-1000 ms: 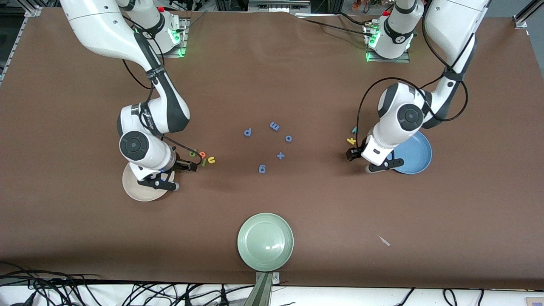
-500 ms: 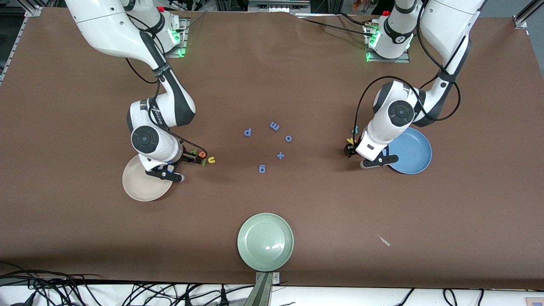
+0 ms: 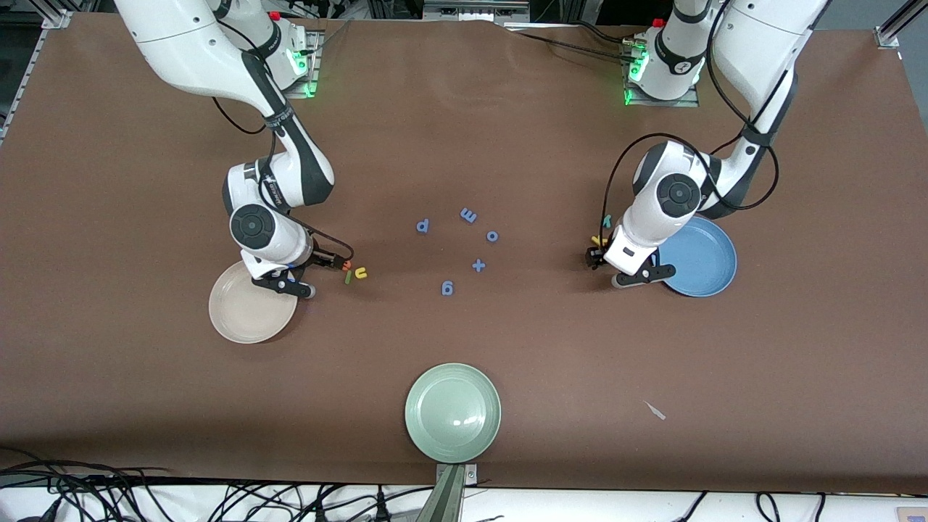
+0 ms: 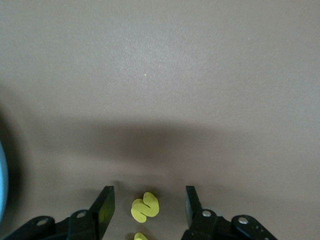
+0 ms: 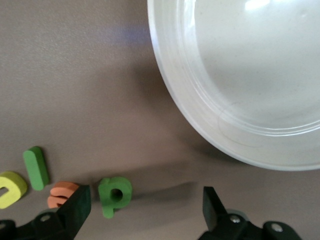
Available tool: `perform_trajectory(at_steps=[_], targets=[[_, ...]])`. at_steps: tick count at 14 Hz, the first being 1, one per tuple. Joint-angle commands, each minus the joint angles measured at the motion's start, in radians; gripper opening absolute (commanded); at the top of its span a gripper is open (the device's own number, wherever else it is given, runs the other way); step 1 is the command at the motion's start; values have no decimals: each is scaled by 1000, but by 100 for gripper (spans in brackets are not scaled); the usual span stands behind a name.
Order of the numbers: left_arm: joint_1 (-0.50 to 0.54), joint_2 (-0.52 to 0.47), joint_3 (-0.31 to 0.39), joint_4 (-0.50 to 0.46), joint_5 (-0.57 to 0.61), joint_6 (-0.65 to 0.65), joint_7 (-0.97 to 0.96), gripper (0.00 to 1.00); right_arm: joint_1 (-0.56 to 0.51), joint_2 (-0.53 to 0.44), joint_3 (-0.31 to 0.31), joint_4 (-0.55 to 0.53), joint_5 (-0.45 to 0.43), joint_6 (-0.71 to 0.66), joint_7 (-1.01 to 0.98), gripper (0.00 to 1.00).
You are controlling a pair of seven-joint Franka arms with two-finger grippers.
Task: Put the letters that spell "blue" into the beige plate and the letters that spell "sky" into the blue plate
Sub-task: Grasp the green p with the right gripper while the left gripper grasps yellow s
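While other letters lie on the brown table point(image 3: 507, 130) around them, yellow s point(image 4: 145, 207) lying between the left gripper's point(image 4: 148, 206) parted fingers beside the blue plate point(image 3: 714, 272), green b point(image 5: 114, 195) between the right gripper's point(image 5: 145, 207) spread fingers, beige plate point(image 5: 210, 125) close by.

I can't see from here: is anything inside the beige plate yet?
The part of the beige plate that shows holds nothing. The right arm covers its edge; the green b lies on the table beside it.
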Motion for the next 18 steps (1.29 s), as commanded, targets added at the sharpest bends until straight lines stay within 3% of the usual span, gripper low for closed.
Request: perform_trajectory(at_steps=[1,4,14,16,18], targets=[[-8,2,5,-17,36,20,-35,64,-2,-38,5,-77,5,70,13,96],[-10,7,4,-16,38,20,-35,64,-2,-38,8,-85,5,80,13,87],[-10,22,4,-17,56,20,-53,48,-2,-39,20,-79,5,74,10,8],[-10,22,4,-17,56,20,-53,41,-4,-63,17,-61,5,63,-12,6],[-10,22,4,-16,56,20,-55,34,-12,-87,12,35,0,-100,-24,6]])
